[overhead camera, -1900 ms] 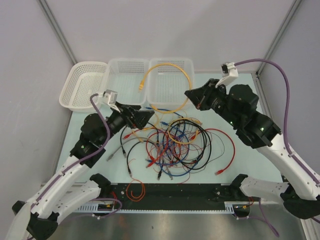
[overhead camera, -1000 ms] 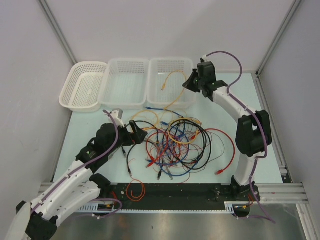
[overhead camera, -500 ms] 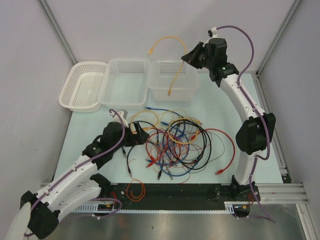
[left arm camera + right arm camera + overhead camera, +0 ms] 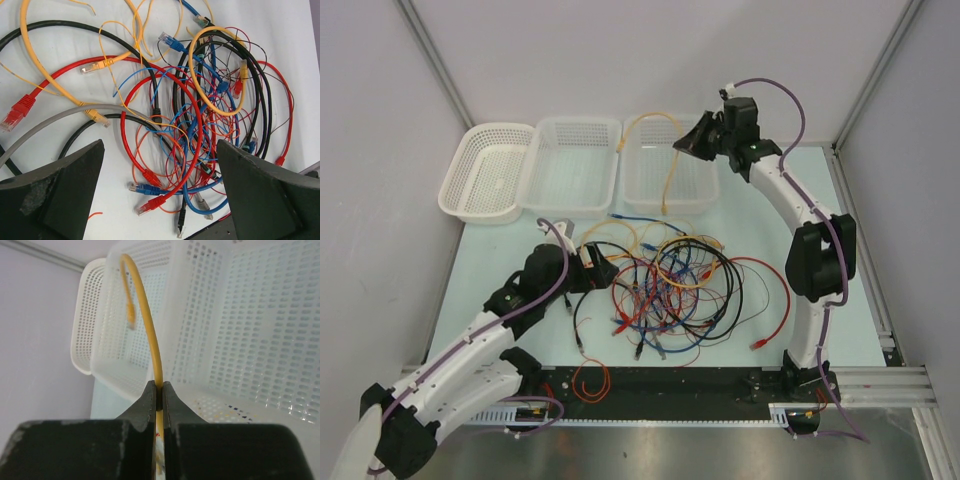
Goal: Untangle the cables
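Note:
A tangle of red, blue, black, yellow and orange cables (image 4: 670,285) lies in the middle of the table, seen close in the left wrist view as cables (image 4: 200,125). My left gripper (image 4: 603,270) hovers at the heap's left edge, open wide, with its fingers (image 4: 55,195) on either side of loose plug ends. My right gripper (image 4: 682,145) is raised over the right-hand basket (image 4: 695,190), shut on a yellow cable (image 4: 150,340). That yellow cable (image 4: 665,165) arcs up from the jaws and its ends hang in the air.
Three white perforated baskets stand in a row at the back: left basket (image 4: 480,195), middle basket (image 4: 545,190) and the right one. A small orange wire loop (image 4: 590,380) lies by the dark front rail (image 4: 720,385). Walls close in both sides.
My right gripper has carried the yellow cable up out of the heap to above the right basket, then dropped well down and shifted left. My left arm drew back to the heap's left edge.

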`<action>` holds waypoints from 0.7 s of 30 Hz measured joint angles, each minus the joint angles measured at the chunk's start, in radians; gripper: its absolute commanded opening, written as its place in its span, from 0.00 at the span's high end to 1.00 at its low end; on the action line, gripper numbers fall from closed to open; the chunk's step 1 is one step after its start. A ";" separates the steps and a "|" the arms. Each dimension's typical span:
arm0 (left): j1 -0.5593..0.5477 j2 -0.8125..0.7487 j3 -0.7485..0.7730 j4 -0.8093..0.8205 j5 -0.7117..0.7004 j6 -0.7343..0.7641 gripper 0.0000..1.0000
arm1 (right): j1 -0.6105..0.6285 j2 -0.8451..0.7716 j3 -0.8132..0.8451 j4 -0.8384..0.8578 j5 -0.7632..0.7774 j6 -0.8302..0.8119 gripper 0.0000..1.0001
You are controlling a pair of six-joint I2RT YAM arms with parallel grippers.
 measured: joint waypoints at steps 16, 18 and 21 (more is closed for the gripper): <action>0.000 0.010 -0.023 0.030 0.035 -0.021 0.00 | 0.014 -0.090 -0.175 -0.026 -0.139 0.042 1.00; 0.000 0.010 -0.023 0.032 0.043 -0.027 0.01 | 0.016 -0.103 -0.216 -0.029 -0.139 0.041 1.00; 0.000 0.010 -0.027 0.037 0.048 -0.030 0.00 | 0.022 -0.116 -0.270 -0.038 -0.137 0.037 1.00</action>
